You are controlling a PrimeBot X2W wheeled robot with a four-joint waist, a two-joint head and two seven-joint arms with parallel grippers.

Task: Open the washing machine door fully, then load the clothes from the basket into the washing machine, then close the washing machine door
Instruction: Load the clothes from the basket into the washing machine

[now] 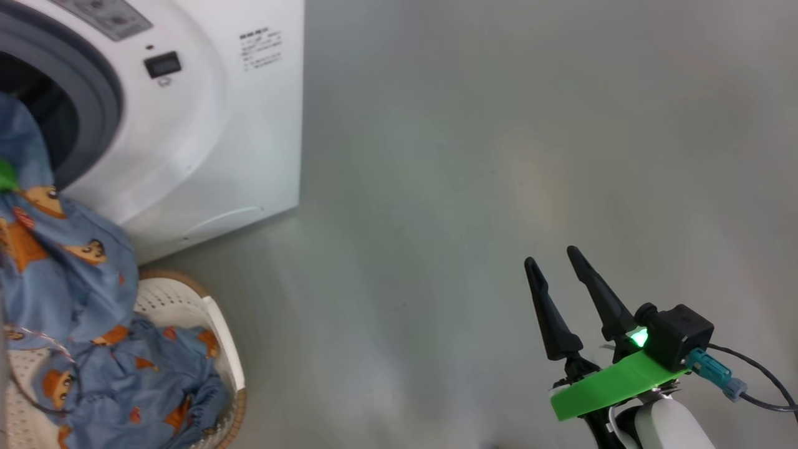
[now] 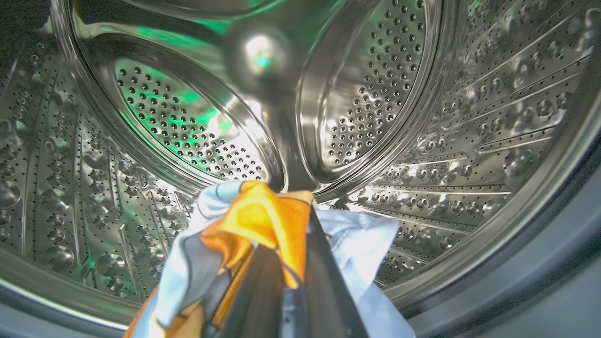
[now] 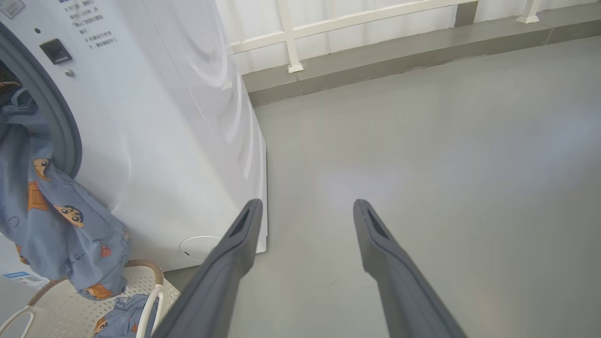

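Tightly pinched in left end effector (image 2: 292, 224), clothes (image 2: 246, 219) reach inside washing machine (image 2: 446, 117)

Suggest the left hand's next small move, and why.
Probably push deeper into the drum before letting go. The left hand is shut on the clothes just inside the opening, and in the head view the fabric hangs down into the basket, so releasing here would likely let it slide out.

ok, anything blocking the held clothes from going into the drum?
Nothing visible. The left gripper, shut on the clothes, points into the bare steel drum. In the head view the fabric trails over the grey gasket down to the basket.
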